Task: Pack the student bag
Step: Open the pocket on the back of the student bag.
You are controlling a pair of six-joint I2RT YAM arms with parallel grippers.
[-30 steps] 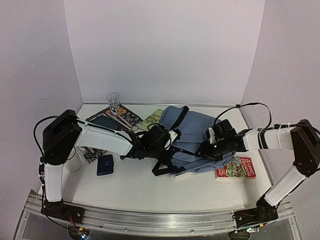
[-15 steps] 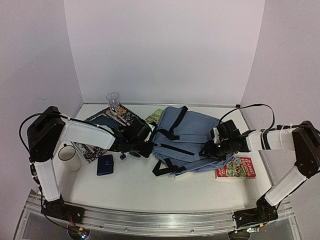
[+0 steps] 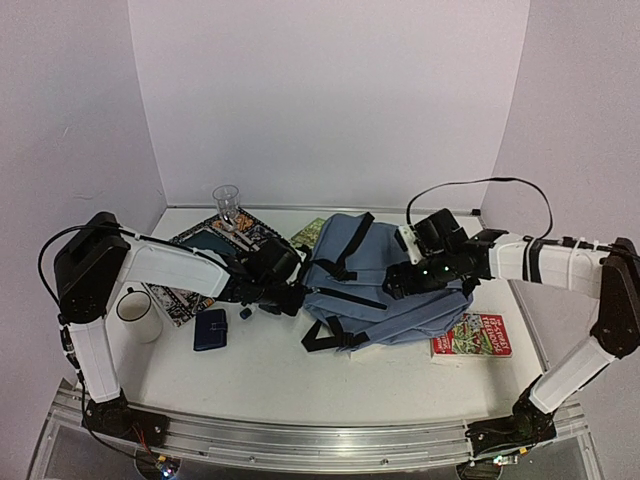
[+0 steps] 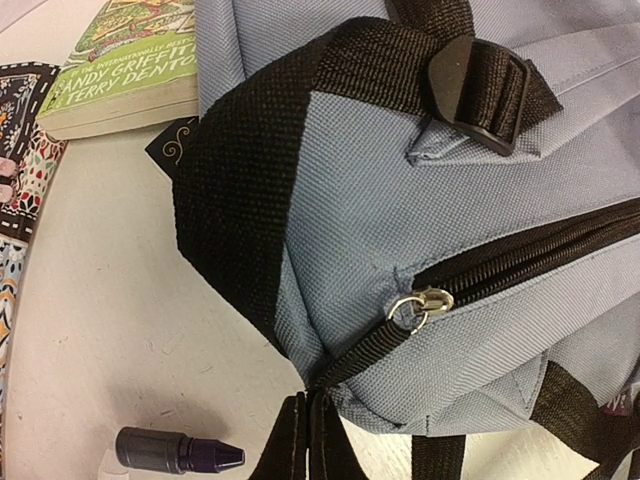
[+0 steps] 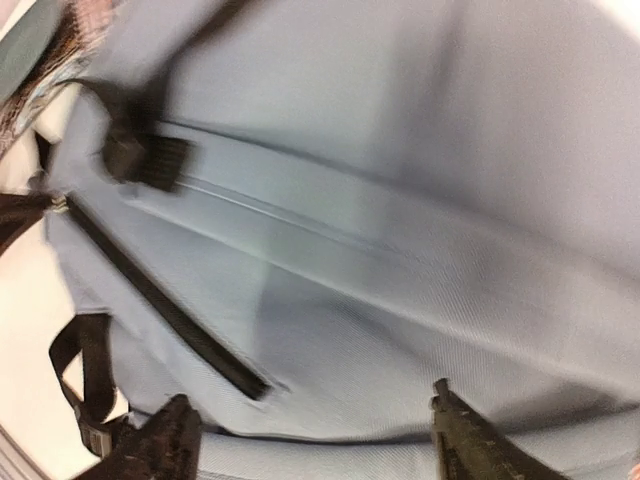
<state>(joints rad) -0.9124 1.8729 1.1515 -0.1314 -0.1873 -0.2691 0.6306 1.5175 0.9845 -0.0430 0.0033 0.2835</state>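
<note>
The student bag (image 3: 365,322) is a grey-blue backpack with black straps lying flat mid-table; it also fills the left wrist view (image 4: 380,200) and the right wrist view (image 5: 400,200). My left gripper (image 3: 295,298) is at the bag's left corner. In its wrist view it (image 4: 306,440) is shut on the black pull tab of the bag's zipper. The metal zipper slider (image 4: 425,303) sits near that tab. My right gripper (image 3: 405,282) hovers over the bag's right half. In its wrist view it (image 5: 320,445) is open, empty, and blurred.
A green book (image 3: 308,235) lies behind the bag's left corner and a red book (image 3: 472,335) at its right. A patterned book (image 3: 215,245), a glass (image 3: 227,203), a white mug (image 3: 138,315), a dark wallet (image 3: 210,328) and a purple marker (image 4: 180,452) lie on the left.
My left gripper has drawn back left from over the bag to its left corner, and the bag spread leftward. My right gripper has risen and moved left over the bag.
</note>
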